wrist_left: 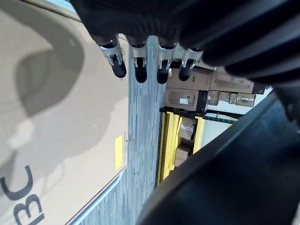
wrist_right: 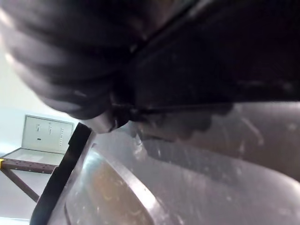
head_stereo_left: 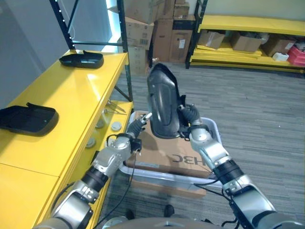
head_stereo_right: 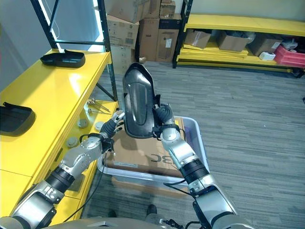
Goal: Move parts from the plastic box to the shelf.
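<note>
A long black part (head_stereo_left: 163,102) is held up in the air above the plastic box (head_stereo_left: 209,128), between the two hands. Its long axis runs nearly upright, leaning a little, with the narrower rounded end pointing up and away from the robot and the broad lower end down near the hands. Its glossy, slightly hollowed face looks toward the camera.

The right hand (head_stereo_left: 189,115) clasps the part's lower right edge — its fingers curl round the rim, though their tips are hidden behind the part. In the right wrist view the dark part lies close against the hand and little else can be made out. The left hand (head_stereo_left: 137,128) is at the part's lower left edge with its fingers (wrist_left: 140,70) straight, reaching up to the rim; whether the tips actually touch it is hard to tell. In the left wrist view the part (wrist_left: 234,178) rises beside the straight fingers.

The plastic box sits on the floor just beside the yellow shelf (head_stereo_left: 71,95), and a cardboard sheet (head_stereo_left: 162,155) lies flat in it — the raised part and the arms cover much of both. Two more black parts rest on the shelf top, one far (head_stereo_left: 82,59) and one near (head_stereo_left: 27,119), well apart. Cardboard cartons (head_stereo_left: 157,28) stand stacked at the back.
</note>
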{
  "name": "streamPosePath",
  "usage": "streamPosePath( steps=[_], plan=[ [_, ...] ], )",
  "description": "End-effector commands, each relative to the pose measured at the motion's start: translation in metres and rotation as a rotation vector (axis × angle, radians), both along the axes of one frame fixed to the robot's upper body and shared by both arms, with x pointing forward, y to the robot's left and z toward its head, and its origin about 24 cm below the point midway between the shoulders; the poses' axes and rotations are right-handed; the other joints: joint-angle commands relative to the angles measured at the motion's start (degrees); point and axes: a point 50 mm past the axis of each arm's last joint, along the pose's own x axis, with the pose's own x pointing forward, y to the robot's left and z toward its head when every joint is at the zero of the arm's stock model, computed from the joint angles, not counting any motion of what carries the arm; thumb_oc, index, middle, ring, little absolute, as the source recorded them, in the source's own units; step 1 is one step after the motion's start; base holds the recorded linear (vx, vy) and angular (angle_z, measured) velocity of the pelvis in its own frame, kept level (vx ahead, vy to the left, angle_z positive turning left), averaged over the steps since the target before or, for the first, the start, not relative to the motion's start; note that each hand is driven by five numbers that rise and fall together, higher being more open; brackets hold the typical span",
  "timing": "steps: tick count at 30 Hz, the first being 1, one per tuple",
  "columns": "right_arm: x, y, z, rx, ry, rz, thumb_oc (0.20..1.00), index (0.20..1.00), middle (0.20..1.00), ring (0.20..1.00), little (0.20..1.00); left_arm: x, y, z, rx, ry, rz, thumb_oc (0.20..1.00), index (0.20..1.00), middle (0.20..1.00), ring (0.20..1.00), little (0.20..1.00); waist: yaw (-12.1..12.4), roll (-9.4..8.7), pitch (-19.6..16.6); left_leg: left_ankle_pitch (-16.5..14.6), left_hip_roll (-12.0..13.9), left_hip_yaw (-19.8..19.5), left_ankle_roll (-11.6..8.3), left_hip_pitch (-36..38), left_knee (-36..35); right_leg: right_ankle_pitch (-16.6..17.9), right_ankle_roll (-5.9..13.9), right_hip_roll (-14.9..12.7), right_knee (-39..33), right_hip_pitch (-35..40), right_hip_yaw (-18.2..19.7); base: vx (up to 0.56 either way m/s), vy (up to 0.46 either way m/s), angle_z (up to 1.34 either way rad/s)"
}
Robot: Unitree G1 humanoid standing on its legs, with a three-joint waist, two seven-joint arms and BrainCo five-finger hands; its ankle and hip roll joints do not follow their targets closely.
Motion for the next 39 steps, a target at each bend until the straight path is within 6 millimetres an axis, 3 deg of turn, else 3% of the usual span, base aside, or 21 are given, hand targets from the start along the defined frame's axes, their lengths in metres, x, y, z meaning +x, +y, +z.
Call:
streamPosePath(
  steps=[1,3,4,5,6,7,21,22,23,27,31,39],
  plan=[
    [0.012,0.035,0.066,0.023,-0.256,0.142,0.2,0.2,0.2,0.2,0.2,0.016,-0.024,0.025,0.061,-0.128,-0.091,1.0,1.0,1.0,1.0,1.0,1.2,-0.8,-2.5,-3.7,1.4,-0.5,-0.96,-0.2,2.8,-1.3,4.27,-1.5,0.0,0.9,-1.5,0.0,0.0,0.0],
    [0.011,0.038,0.066,0.025,-0.248,0.157,0.2,0.2,0.2,0.2,0.2,0.016,-0.025,0.025,0.062,-0.128,-0.1,1.0,1.0,1.0,1.0,1.0,1.2,-0.8,-2.5,-3.8,1.4,-0.4,-0.94,-0.1,2.8,-1.3,4.32,-1.5,0.1,0.9,-1.6,0.0,0.0,0.0],
    [0.011,0.038,0.066,0.025,-0.248,0.158,0.2,0.2,0.2,0.2,0.2,0.016,-0.026,0.025,0.063,-0.128,-0.102,0.906,0.906,0.906,0.906,0.906,1.1,-0.79,-2.5,-3.8,1.4,-0.4,-0.94,-0.2,2.8,-1.3,4.32,-1.5,0.1,0.9,-1.6,0.0,0.0,0.0],
    [0.011,0.039,0.066,0.021,-0.246,0.162,0.2,0.2,0.2,0.2,0.2,0.016,-0.027,0.026,0.061,-0.132,-0.108,0.617,0.617,0.617,0.617,0.617,1.2,-0.82,-2.5,-3.8,1.4,-0.5,-0.92,-0.2,2.8,-1.3,4.33,-1.6,0.1,0.9,-1.6,0.0,0.0,0.0],
    [0.01,0.039,0.065,0.023,-0.244,0.167,0.2,0.2,0.2,0.2,0.2,0.015,-0.028,0.026,0.06,-0.135,-0.113,0.442,0.442,0.442,0.442,0.442,1.2,-0.82,-2.4,-3.8,1.4,-0.5,-0.92,-0.1,2.8,-1.3,4.31,-1.6,0.1,1.0,-1.6,0.0,0.0,0.0],
    [0.01,0.041,0.064,0.026,-0.241,0.17,0.2,0.2,0.2,0.2,0.2,0.015,-0.029,0.026,0.058,-0.138,-0.116,0.2,0.2,0.2,0.2,0.2,1.2,-0.82,-2.4,-3.8,1.4,-0.4,-0.92,-0.1,2.9,-1.3,4.3,-1.6,0.1,1.0,-1.6,0.0,0.0,0.0],
    [0.008,0.045,0.059,0.082,-0.211,0.191,0.2,0.2,0.2,0.2,0.2,0.013,-0.037,0.04,0.052,-0.249,-0.145,0.2,0.2,0.2,0.2,0.2,0.9,-1.04,-2.1,-3.8,1.4,-0.5,-0.95,0.0,2.8,-1.4,4.21,-1.4,0.2,1.1,-1.4,0.0,0.0,0.0],
    [0.008,0.045,0.059,0.083,-0.21,0.191,0.2,0.2,0.2,0.2,0.2,0.013,-0.037,0.039,0.041,-0.242,-0.143,0.398,0.398,0.398,0.398,0.398,0.9,-1.05,-2.1,-3.8,1.4,-0.5,-0.96,0.0,2.8,-1.4,4.2,-1.4,0.3,1.1,-1.3,0.0,0.0,0.0],
    [0.008,0.045,0.058,0.084,-0.208,0.19,0.2,0.2,0.2,0.2,0.2,0.012,-0.037,0.039,0.031,-0.234,-0.139,1.0,1.0,1.0,1.0,1.0,0.8,-1.05,-2.1,-3.8,1.4,-0.5,-0.97,0.0,2.8,-1.4,4.19,-1.4,0.2,1.1,-1.3,0.0,0.0,0.0],
    [0.008,0.046,0.057,0.095,-0.199,0.19,0.2,0.2,0.2,0.2,0.2,0.012,-0.036,0.036,-0.009,-0.217,-0.076,1.0,1.0,1.0,1.0,1.0,0.8,-1.09,-2.0,-3.7,1.5,-0.5,-1.04,0.2,2.7,-1.3,4.2,-1.4,0.2,1.2,-1.3,0.0,0.0,0.0],
    [0.007,0.044,0.057,0.098,-0.205,0.164,0.2,0.2,0.2,0.2,0.2,0.015,-0.025,0.036,-0.18,-0.191,0.134,1.0,1.0,1.0,1.0,1.0,1.2,-1.48,-1.8,-3.7,1.4,-0.7,-1.18,0.2,2.7,-1.1,4.18,-1.5,0.1,1.4,-1.7,0.0,0.0,0.0],
    [0.008,0.04,0.061,0.119,-0.211,0.155,0.2,0.2,0.2,0.2,0.2,0.011,-0.026,0.038,-0.315,-0.218,0.212,1.0,1.0,1.0,1.0,1.0,1.5,-2.16,-1.2,-3.8,1.6,-0.9,-1.19,0.2,2.9,-1.0,4.13,-1.6,0.2,1.5,-2.2,0.0,0.0,0.0]
  ],
)
